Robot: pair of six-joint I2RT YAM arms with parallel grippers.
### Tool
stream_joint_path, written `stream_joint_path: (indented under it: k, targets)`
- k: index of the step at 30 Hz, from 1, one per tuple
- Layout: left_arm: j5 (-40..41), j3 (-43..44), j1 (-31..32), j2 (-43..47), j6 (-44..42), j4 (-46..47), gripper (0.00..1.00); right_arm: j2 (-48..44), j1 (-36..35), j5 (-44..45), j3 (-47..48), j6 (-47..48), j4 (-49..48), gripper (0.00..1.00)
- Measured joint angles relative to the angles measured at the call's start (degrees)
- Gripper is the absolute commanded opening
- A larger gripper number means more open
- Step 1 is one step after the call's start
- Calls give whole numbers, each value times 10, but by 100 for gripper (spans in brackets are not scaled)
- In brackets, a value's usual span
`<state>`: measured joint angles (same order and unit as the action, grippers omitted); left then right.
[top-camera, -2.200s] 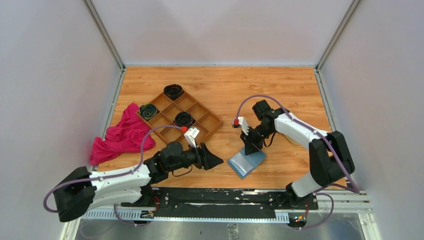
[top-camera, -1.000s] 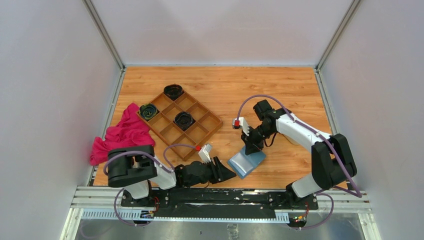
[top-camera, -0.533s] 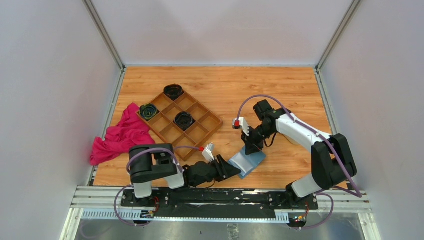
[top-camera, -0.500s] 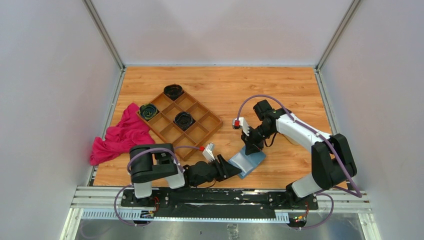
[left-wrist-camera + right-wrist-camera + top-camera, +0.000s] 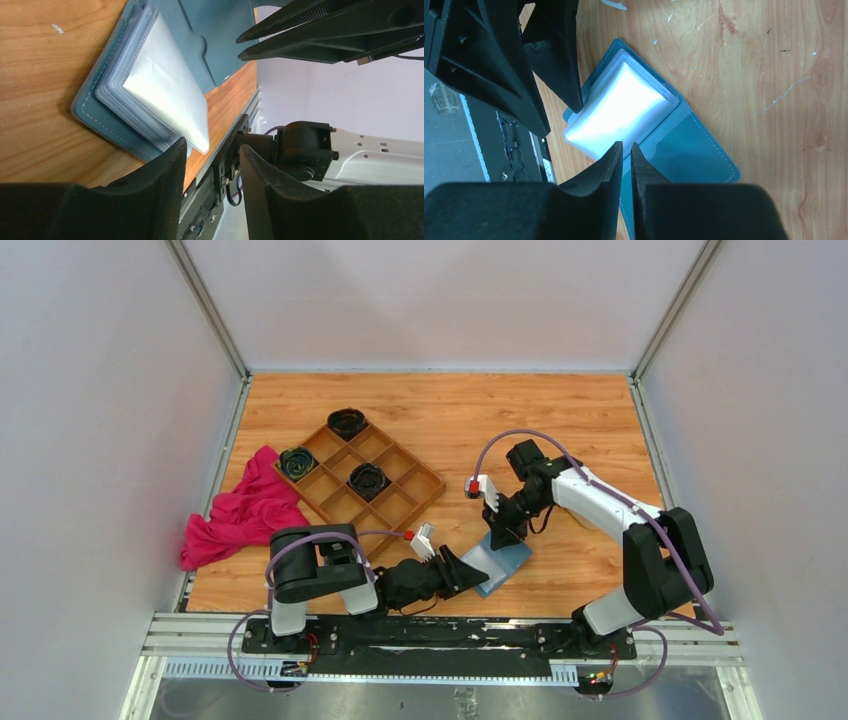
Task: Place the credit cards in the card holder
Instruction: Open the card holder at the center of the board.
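Card holder [image 5: 497, 562] lies open at near edge of table [image 5: 560, 420]. One plastic sleeve has its corner lifted. Left gripper [image 5: 213, 147] half open, straddling that corner, gripping nothing. Right gripper [image 5: 625, 146] nearly closed at flap [image 5: 694, 150]; hold unclear. Card insertion judged outstanding; cards unseen.

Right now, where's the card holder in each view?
Top external: card holder near the table's front edge, right of centre.
Left wrist: card holder upper left, open.
Right wrist: card holder centre, open.
Shared landmark: left claw at its slotted side.
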<state>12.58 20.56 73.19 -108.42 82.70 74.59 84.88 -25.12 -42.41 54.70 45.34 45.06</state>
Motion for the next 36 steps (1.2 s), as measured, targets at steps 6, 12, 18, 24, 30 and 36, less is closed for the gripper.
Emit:
stream_joint_path:
  k: [6, 12, 18, 24, 30, 36]
  targets:
    - [-6, -1, 0, 2, 4, -3, 48, 0, 0, 0, 0, 2, 0, 15]
    - [-8, -1, 0, 2, 9, -5, 49, 0, 0, 0, 0, 4, 0, 15]
    - [-8, -1, -2, -6, 16, 3, 49, 0, 0, 0, 0, 5, 0, 15]
    - [-9, 0, -16, -23, 19, 15, 47, 0, 0, 0, 0, 6, 0, 15]
    - [-12, 15, -25, -22, 7, 16, 45, -1, 0, 0, 0, 6, 1, 15]
    - [-22, 36, -38, -16, -11, 14, 43, -28, 1, -2, 0, 6, 5, 17]
